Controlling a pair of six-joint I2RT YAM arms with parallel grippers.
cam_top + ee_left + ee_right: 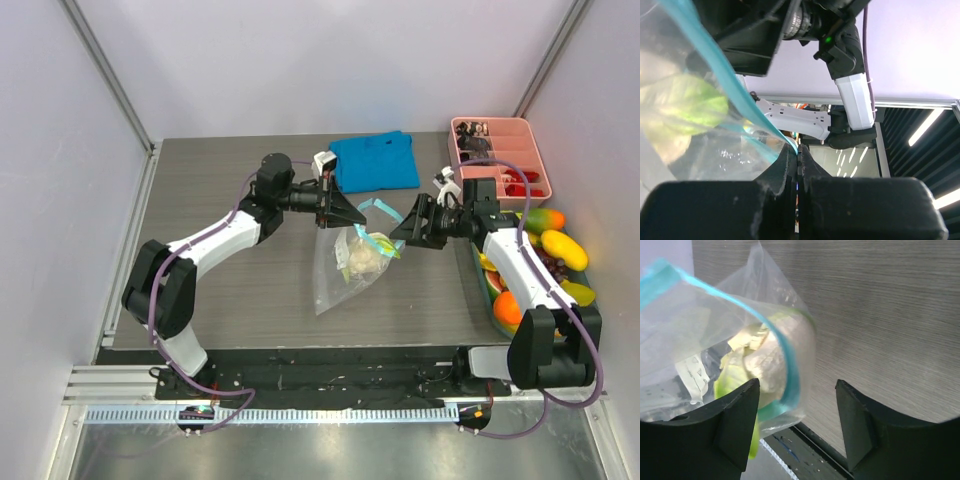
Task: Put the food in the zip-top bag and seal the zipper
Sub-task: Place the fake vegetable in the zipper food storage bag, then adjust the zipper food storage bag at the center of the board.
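The clear zip-top bag [345, 265] hangs over the table's middle, held up by its light-blue zipper [378, 206]. A white cauliflower with green leaves [365, 257] sits inside it. My left gripper [347, 213] is shut on the zipper's end [796, 149]; the bag and the cauliflower [685, 107] fill the left of the left wrist view. My right gripper [408, 232] is open, right of the bag's mouth. In the right wrist view the bag [725, 335], its zipper [790, 370] and the cauliflower [760, 360] lie between and beyond the open fingers [737, 420].
A blue folded cloth [375, 160] lies at the back. A pink tray [498, 155] with small bits stands at the back right. A container [483, 285] at the right edge holds toy fruit, among it an orange [508, 306] and yellow pieces [563, 248].
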